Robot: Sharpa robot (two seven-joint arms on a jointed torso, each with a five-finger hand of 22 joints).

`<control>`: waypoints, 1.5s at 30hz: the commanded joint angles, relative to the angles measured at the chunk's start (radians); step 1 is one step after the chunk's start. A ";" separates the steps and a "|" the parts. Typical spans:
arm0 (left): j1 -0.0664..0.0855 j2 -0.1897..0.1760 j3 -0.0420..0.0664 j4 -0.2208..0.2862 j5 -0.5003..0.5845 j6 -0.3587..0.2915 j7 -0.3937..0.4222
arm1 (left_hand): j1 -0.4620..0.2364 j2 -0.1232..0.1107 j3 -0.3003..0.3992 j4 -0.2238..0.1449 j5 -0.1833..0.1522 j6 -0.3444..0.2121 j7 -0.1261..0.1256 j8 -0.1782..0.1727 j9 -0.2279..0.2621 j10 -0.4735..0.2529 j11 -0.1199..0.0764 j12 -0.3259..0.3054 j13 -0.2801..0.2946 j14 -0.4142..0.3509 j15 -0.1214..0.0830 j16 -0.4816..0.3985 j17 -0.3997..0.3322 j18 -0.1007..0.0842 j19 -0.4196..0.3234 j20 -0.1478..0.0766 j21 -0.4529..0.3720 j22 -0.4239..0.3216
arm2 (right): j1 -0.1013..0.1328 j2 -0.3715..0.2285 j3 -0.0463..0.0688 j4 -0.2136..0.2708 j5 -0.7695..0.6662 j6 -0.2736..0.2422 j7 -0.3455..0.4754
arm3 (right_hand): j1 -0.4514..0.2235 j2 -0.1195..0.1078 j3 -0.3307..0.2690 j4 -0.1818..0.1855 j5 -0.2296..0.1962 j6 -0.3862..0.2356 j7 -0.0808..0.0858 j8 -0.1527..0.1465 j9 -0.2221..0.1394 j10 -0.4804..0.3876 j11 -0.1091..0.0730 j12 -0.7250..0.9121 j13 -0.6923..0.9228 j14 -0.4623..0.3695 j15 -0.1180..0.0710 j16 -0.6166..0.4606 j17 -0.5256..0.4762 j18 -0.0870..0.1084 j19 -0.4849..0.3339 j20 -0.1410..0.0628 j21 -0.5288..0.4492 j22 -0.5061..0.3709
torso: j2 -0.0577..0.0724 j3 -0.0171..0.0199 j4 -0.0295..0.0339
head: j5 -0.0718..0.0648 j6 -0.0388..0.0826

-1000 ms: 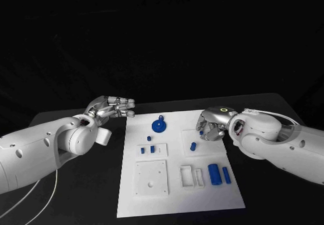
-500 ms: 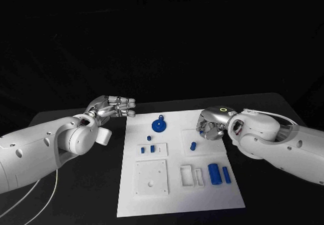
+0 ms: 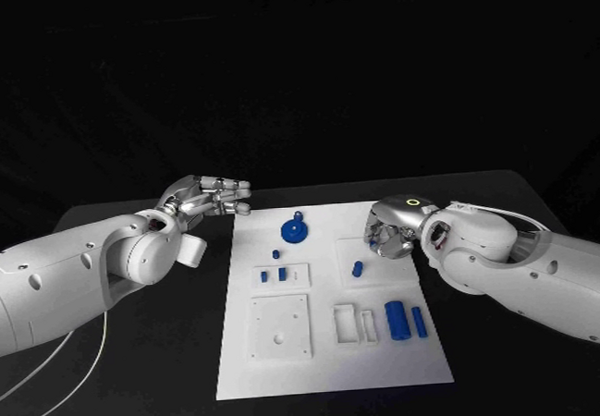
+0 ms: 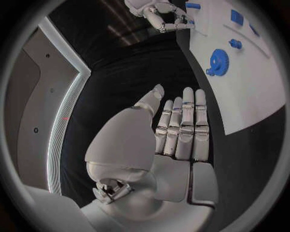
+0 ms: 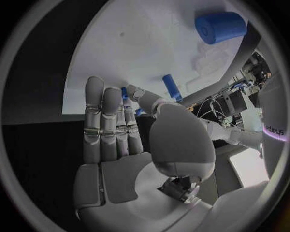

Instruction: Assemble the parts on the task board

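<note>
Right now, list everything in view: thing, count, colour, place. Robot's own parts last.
Table: one, black, under everything.
Task board: one, white, mid-table between the arms.
Gear: one, blue, far end of the board.
Small pegs: three, blue, left of the board's middle.
Short peg: one, blue, near the right hand.
Cylinders: two, blue, right side of the board.
Left hand: silver, off the board's far left corner, holding nothing.
Right hand: silver, over the board's right edge, closing on a small blue part.

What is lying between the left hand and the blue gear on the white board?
Nothing lies there. In the head view, the left hand is off the board's edge, and only black table and bare white board separate it from the blue gear.
</note>
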State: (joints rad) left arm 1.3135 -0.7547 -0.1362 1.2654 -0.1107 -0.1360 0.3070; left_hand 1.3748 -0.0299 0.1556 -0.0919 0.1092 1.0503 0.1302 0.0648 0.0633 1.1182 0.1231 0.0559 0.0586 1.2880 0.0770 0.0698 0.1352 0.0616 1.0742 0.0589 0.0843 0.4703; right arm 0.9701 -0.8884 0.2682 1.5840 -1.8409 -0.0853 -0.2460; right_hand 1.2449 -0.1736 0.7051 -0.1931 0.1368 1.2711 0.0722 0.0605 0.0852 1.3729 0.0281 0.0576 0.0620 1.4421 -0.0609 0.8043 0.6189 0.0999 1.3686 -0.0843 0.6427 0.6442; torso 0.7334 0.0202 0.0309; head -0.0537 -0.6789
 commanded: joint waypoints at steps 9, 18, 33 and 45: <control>0.001 0.002 0.001 -0.008 -0.002 0.020 0.011 | 0.003 0.012 -0.007 -0.002 -0.002 -0.001 0.003 -0.002 0.000 -0.009 0.001 0.002 0.000 -0.003 -0.001 -0.005 0.002 0.004 0.009 -0.001 0.008 -0.003 | -0.010 0.007 -0.005 0.005 -0.046 -0.020 -0.027 | 0.006 0.017 0.029 -0.004 -0.052 0.013 -0.001 0.004 0.006 0.023 -0.015 0.004 0.006 0.004 -0.008 -0.001 0.009 0.013 0.006 -0.008 -0.012 0.024 | 0.000 -0.0001 0.0000 | 0.004 0.001; 0.001 0.012 0.001 -0.040 -0.003 0.022 0.011 | 0.004 0.012 -0.007 -0.004 -0.001 -0.001 0.004 -0.002 0.000 -0.010 0.001 0.002 0.001 -0.003 -0.001 -0.005 0.002 0.004 0.008 -0.001 0.011 -0.005 | -0.010 0.015 0.029 0.023 -0.024 -0.026 -0.020 | 0.006 0.015 0.032 -0.002 -0.054 0.015 -0.001 0.004 0.006 0.024 -0.015 0.003 0.006 0.004 -0.009 -0.003 0.012 0.013 0.009 -0.010 -0.020 0.037 | -0.003 -0.0007 0.0002 | 0.006 0.004; 0.000 0.031 0.001 -0.080 -0.003 0.019 0.013 | 0.004 0.013 -0.008 -0.005 -0.001 0.000 0.004 -0.002 0.000 -0.009 0.001 0.002 0.000 -0.004 -0.001 -0.006 0.002 0.004 0.007 -0.001 0.013 -0.008 | -0.009 0.024 0.095 0.108 0.027 -0.039 -0.006 | 0.010 0.018 0.029 -0.002 -0.062 0.015 -0.001 0.004 0.006 0.024 -0.015 0.003 0.006 0.005 -0.012 -0.006 0.015 0.014 0.013 -0.012 -0.033 0.053 | -0.004 -0.0026 0.0005 | 0.021 0.014; 0.000 0.052 0.001 -0.098 -0.005 -0.019 0.021 | 0.005 0.016 -0.005 -0.005 0.003 0.003 0.006 -0.002 0.000 -0.003 0.000 0.002 0.000 -0.006 -0.001 -0.006 0.001 0.004 0.003 -0.001 0.018 -0.013 | -0.060 0.086 0.097 0.167 0.104 -0.128 0.067 | 0.011 0.025 0.016 -0.004 -0.047 0.014 -0.001 0.004 0.006 0.023 -0.015 0.003 0.005 0.006 -0.014 -0.011 0.018 0.013 0.025 -0.014 -0.061 0.079 | -0.004 -0.0034 0.0014 | 0.093 0.009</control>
State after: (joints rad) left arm 1.3133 -0.7063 -0.1364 1.1686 -0.1128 -0.1355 0.3081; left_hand 1.3788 -0.0261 0.1516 -0.0960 0.1093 1.0503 0.1302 0.0648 0.0633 1.1146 0.1267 0.0559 0.0587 1.2880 0.0770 0.0697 0.1359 0.0616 1.0741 0.0589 0.0960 0.4585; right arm 0.9173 -0.8079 0.3654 1.7460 -1.7754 -0.1624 -0.2281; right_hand 1.2571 -0.1615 0.7271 -0.1988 0.0854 1.2790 0.0714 0.0598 0.0899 1.3795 0.0209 0.0575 0.0655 1.4498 -0.0679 0.7965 0.6359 0.0942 1.3884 -0.0965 0.5846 0.7222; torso 0.7296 0.0161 0.0325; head 0.0207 -0.6674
